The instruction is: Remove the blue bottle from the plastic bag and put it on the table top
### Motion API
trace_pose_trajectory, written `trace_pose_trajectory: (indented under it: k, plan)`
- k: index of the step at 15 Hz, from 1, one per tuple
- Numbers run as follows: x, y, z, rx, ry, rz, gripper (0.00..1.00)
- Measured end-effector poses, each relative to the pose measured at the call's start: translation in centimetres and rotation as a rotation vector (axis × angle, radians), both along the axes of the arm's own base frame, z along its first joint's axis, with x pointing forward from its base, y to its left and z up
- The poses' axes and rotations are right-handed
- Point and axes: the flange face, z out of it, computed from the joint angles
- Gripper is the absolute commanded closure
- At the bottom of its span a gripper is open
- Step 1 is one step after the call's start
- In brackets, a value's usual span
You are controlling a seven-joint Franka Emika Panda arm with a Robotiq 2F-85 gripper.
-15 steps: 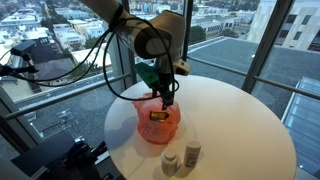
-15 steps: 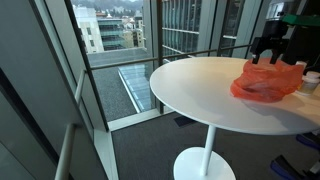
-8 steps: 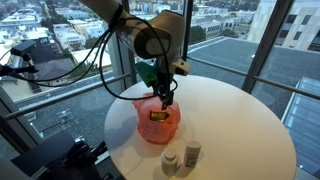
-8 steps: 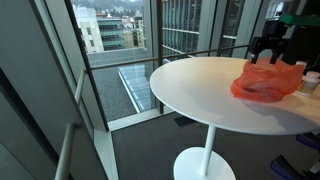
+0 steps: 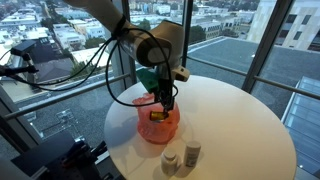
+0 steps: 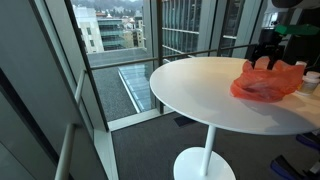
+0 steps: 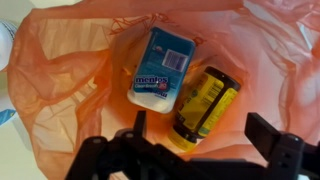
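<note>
An orange plastic bag point(image 7: 70, 90) lies open on the round white table point(image 5: 230, 130). Inside it, in the wrist view, lie a blue and white bottle point(image 7: 162, 68) and a yellow bottle point(image 7: 203, 102) side by side. My gripper point(image 7: 203, 135) is open just above the bag's mouth, its fingers standing either side of the yellow bottle's lower end, holding nothing. In both exterior views the gripper point(image 5: 163, 97) hangs over the bag point(image 5: 158, 122), which also shows at the table's far side point(image 6: 265, 82).
Two small white bottles point(image 5: 181, 156) stand near the table's front edge. Glass walls and railings surround the table. A pale object point(image 6: 311, 80) lies beside the bag.
The gripper has come down a little closer to the bag's mouth. The bag and bottles have not moved.
</note>
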Motion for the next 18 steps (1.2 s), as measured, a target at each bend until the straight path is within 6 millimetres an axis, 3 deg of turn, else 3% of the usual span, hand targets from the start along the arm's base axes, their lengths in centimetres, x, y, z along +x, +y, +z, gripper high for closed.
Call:
trace_pose_trajectory:
  k: [3, 18]
  plan:
    - [0.0, 0.3, -1.2, -0.010, 0.019, 0.013, 0.00]
    - [-0.1, 1.6, -2.7, -0.017, 0.011, 0.036, 0.00]
